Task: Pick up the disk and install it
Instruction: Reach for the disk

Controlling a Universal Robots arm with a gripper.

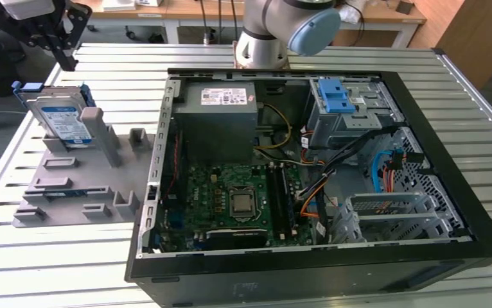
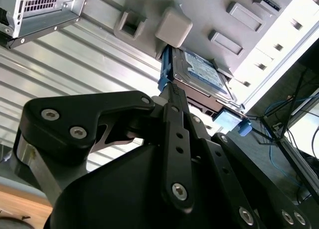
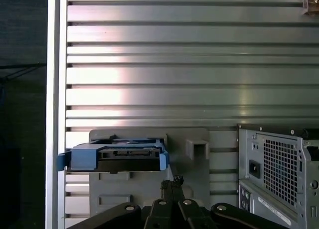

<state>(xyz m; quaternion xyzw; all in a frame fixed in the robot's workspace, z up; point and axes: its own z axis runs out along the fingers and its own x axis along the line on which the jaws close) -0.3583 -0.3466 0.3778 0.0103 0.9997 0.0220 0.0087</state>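
the slatted metal worktop (image 1: 469,83) spreads beneath the claw and carries everything. the open computer case (image 1: 315,276) lies on its side, well apart from the claw, with its boards, cables and drive cage exposed. nearer, almost under the claw, sits a grey moulded holder (image 1: 83,186) with several slots and posts. the disk (image 1: 64,122) stands on edge in that holder, leaning against a post, its blue carrier frame around it. it is just below the claw's tips and not yet lifted.

the risks, as i judge them: the disk stands tilted rather than square, so a descent that is off line could strike its upper edge or the blue frame and tip it out of its slot. a grip on the thin plastic frame alone might flex or slip. the post just beside the disk leaves little room for the claw's outer side. the way from the holder to the case crosses the case wall, where a low carry could snag.

the claw (image 1: 66,63) hangs over the disk, apart from it. in both wrist views its fingers (image 2: 172,97) lie together, with no gap and nothing held between them, and the disk (image 3: 117,157) shows beyond the tips.
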